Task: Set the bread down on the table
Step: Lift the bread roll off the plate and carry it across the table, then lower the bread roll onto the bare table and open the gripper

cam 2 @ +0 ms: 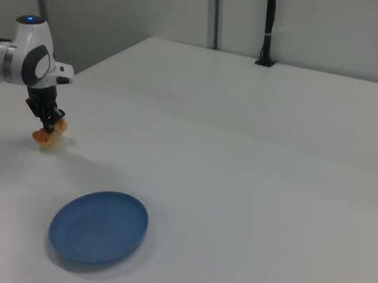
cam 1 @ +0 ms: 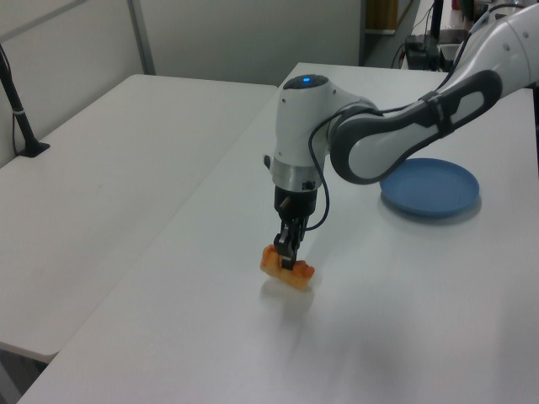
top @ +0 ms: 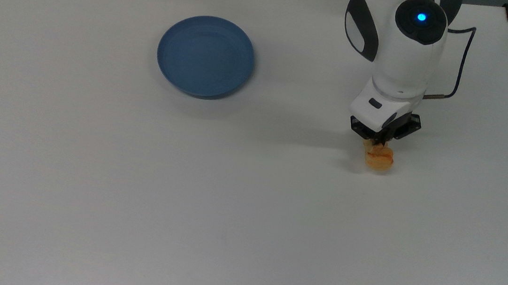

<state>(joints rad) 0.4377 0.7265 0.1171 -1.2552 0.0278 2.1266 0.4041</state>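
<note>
The gripper (cam 1: 288, 257) pinches the bread (cam 1: 286, 274) across its ridged middle, just above the worktop (top: 229, 196), well apart from the blue plate (top: 206, 56); the loaf looks light, flaky, easily crushed.

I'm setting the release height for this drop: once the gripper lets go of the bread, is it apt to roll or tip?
Probably not. The bread looks oblong and low, so it should settle flat on the table. It hangs tilted in the gripper, pinched at its middle, which suggests it is stiff and light. Its ridged crust likely grips, not slides.
</note>
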